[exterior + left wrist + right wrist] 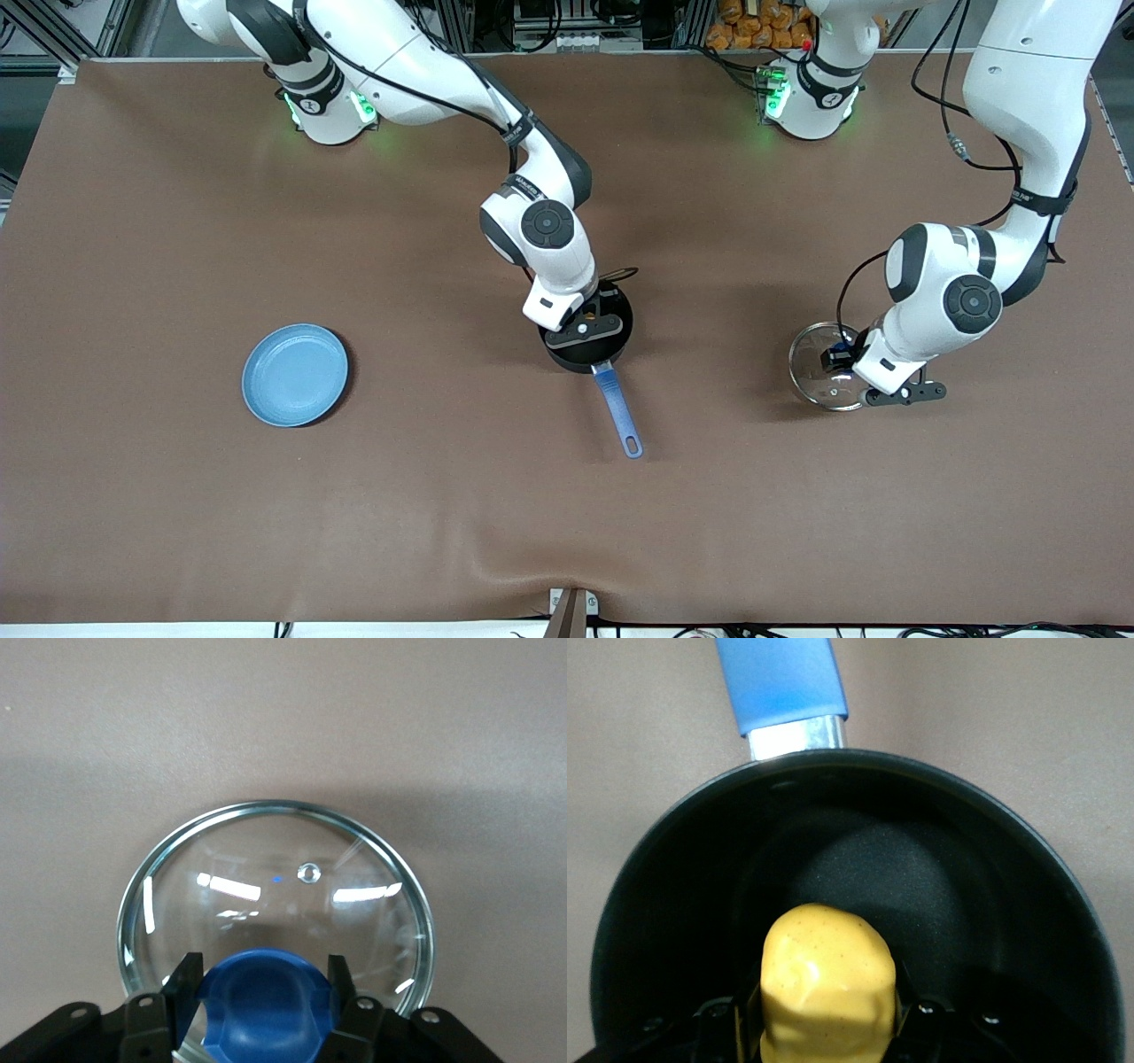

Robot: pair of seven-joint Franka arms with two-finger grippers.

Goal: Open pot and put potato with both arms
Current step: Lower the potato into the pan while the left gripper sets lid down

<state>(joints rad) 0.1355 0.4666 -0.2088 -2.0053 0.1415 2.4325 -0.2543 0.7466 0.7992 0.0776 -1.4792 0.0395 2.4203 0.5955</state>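
the right gripper (828,1028) pinches the potato (827,988) across its middle, directly above the open pot (992,904). it looks light, firm and smooth, so likely slippery. the left gripper (259,1010) is letting go of the knob (261,992) of the fragile lid (275,877).

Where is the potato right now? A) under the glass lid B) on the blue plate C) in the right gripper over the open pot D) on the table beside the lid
C: the right wrist view shows the potato clamped between the right gripper fingers, over the open pot.
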